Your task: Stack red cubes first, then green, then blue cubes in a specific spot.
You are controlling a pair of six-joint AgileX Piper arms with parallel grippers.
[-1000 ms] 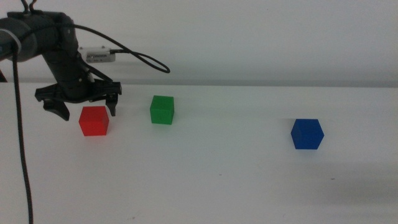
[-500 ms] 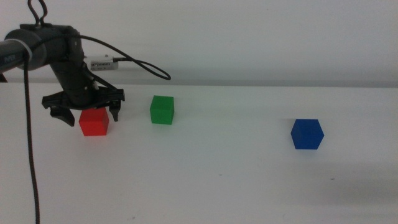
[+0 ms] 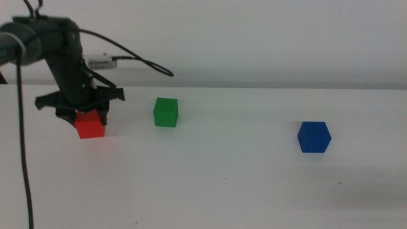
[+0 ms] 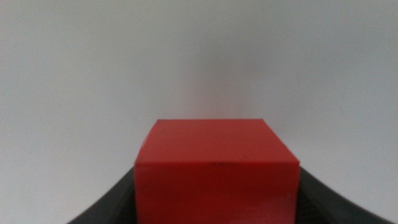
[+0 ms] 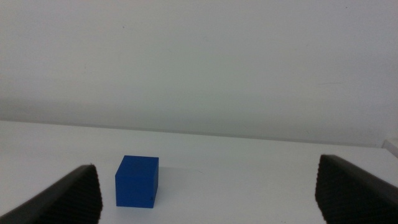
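Observation:
The red cube sits at the left of the white table, and my left gripper is shut on it from above. In the left wrist view the red cube fills the space between the two dark jaws, which press on both its sides. The green cube stands just right of it, apart. The blue cube stands alone at the right and also shows in the right wrist view. My right gripper is open, short of the blue cube, and is out of the middle view.
The left arm's black cable loops over the back of the table behind the green cube. The bare white tabletop stretches between the green and blue cubes and along the front.
My left gripper came down over the red cube and its jaws closed from wide open onto it. The cube shifted slightly left. The green and blue cubes have not moved.

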